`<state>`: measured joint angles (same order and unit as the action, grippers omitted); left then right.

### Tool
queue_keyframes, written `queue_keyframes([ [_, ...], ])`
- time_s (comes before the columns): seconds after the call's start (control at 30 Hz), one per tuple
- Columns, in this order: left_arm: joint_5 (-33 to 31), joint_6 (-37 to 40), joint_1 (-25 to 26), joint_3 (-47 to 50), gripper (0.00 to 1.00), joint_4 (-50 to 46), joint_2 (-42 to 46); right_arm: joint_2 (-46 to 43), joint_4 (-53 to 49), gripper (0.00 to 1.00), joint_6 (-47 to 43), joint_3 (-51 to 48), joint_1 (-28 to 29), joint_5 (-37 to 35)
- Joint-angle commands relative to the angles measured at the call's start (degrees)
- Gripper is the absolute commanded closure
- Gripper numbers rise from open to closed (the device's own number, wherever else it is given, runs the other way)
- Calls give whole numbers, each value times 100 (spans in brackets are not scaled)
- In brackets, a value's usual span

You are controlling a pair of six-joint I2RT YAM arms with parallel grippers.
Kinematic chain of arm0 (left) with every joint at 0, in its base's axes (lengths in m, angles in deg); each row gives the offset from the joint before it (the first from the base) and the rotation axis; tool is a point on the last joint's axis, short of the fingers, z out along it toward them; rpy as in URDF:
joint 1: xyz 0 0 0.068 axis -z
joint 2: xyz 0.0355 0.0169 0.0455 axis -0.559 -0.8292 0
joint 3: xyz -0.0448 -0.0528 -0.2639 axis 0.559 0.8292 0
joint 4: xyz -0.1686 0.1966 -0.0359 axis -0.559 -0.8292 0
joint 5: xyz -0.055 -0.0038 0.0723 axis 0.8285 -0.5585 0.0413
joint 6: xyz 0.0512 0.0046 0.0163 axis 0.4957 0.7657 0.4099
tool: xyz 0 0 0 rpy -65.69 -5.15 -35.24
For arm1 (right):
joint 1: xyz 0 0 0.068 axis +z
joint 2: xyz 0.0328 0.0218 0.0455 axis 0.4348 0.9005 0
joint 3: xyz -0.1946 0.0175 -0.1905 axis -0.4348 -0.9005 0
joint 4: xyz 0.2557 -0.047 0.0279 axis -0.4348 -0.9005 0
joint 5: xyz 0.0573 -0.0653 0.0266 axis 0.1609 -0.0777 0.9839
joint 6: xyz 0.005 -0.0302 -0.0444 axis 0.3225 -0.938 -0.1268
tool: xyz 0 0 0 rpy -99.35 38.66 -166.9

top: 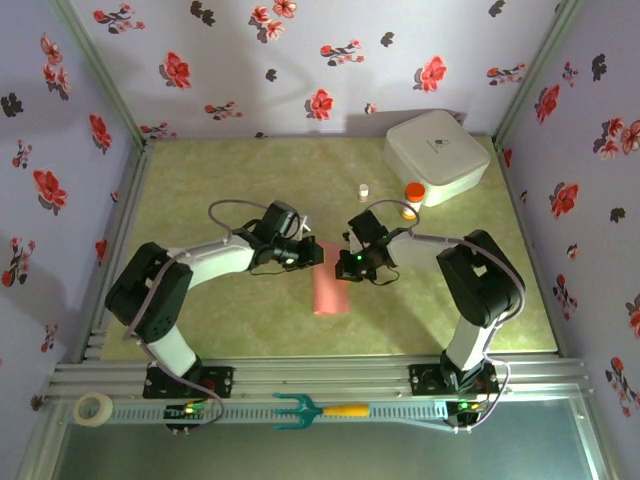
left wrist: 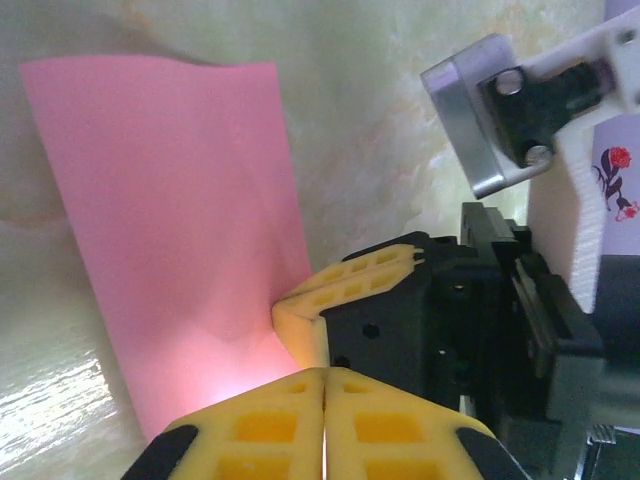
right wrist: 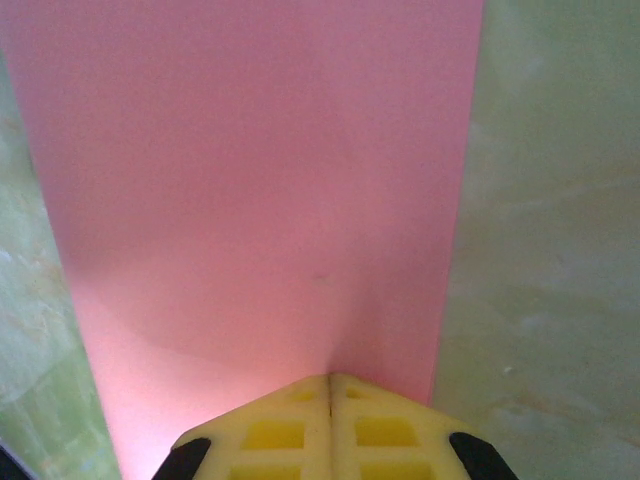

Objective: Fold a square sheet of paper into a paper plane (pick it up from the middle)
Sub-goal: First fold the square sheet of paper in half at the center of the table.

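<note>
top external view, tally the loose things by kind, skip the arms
pink paper: 1
white rounded box: 1
small white bottle: 1
orange-capped bottle: 1
teal fork: 1
tape roll: 1
total: 6

Salmon-pink plain paper point(top: 328, 292); table point(top: 220, 180) mottled green; walls point(top: 240, 60) lilac, red-black flowers; box point(top: 437, 152) white.
</note>
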<state>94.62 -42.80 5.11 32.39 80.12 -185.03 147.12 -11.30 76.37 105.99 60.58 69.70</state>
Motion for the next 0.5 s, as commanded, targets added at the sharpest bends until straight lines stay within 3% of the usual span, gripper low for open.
queue_keyframes([
  [0.0, 299, -50, -24, 18, 91, 237, -224, 230, -473, 100, -254, -37, -53, -265],
  [0.47, 403, 35, -198, 221, 95, 520, -652, 238, -488, 100, -125, -63, -55, -391],
])
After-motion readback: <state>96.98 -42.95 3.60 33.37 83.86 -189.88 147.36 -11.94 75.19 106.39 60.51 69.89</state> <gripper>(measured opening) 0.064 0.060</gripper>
